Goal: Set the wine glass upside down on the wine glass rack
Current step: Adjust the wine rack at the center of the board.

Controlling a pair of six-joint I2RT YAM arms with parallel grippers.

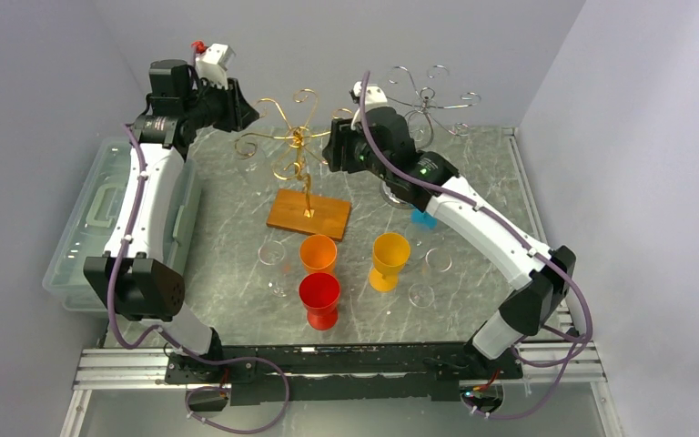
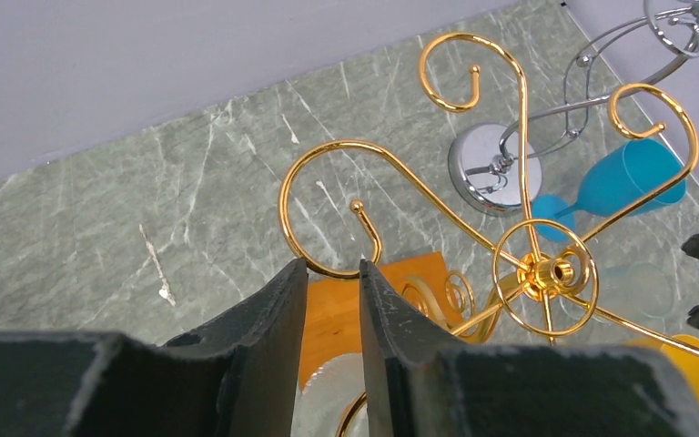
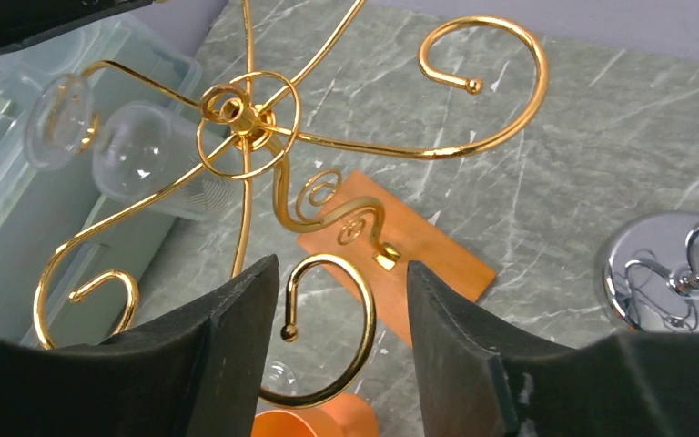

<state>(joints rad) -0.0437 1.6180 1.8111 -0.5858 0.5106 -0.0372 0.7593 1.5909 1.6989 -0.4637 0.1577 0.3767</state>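
One gold hook (image 3: 367,319) between right claw (image 3: 341,273) fingers, silver rack (image 3: 637,264) beside, orange cup (image 3: 319,423) below

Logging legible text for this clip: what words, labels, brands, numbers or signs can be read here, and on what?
None can be read in any view.
Any marking on the left arm or right arm is too small to make out.
The gold rack, its wooden base and the clear bin show no print.
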